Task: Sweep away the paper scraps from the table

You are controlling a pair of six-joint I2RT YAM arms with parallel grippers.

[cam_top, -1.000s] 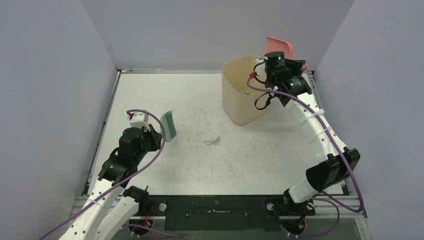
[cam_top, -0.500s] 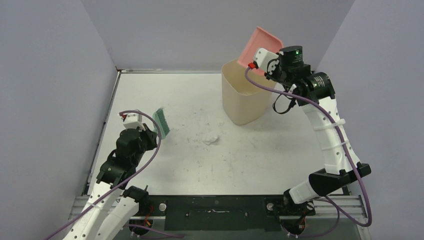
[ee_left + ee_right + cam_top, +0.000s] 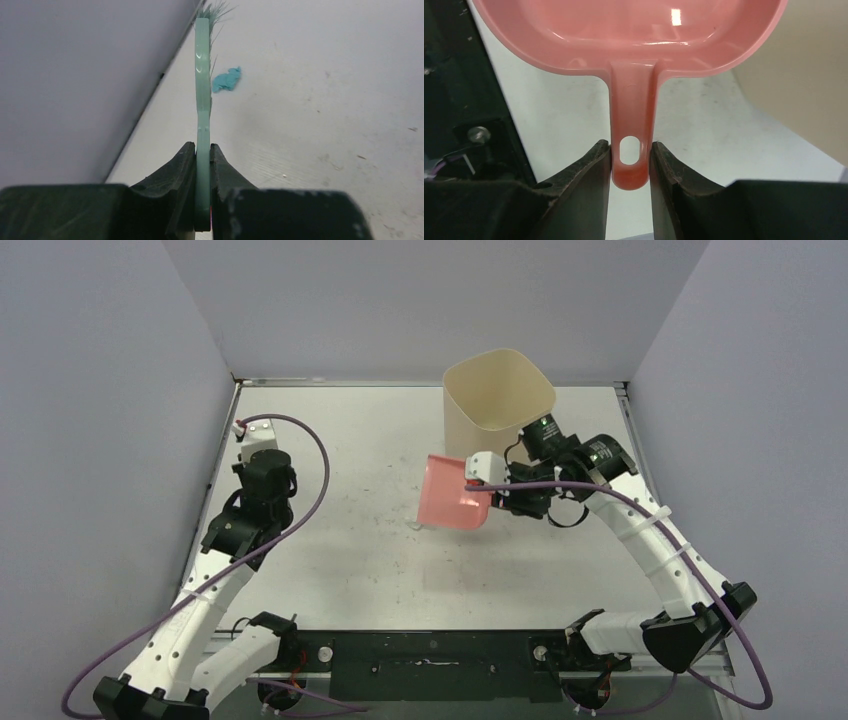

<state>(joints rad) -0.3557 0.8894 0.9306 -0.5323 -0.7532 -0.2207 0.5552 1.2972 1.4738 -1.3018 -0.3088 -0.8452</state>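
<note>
Top view: the beige bin (image 3: 498, 390) stands at the table's (image 3: 350, 570) far side, with the pink dustpan (image 3: 452, 502) tilted just before it.

Left wrist: the left gripper (image 3: 202, 150) clenches the green brush (image 3: 202, 90). Its long axis runs away from the camera, bristles at the far end. A teal paper scrap (image 3: 226, 80) lies on the table just right of the brush, near the wall (image 3: 75, 75).

Right wrist: the right gripper (image 3: 630, 150) grasps the dustpan's handle (image 3: 631, 110).

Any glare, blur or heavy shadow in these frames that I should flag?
Right wrist: a bright glare patch inside the pink dustpan; the right end effector is dark and soft-edged. Left wrist: the green brush blurs near the lens, the teal scrap reads clearly. Top external: even light, no glare on the table.
</note>
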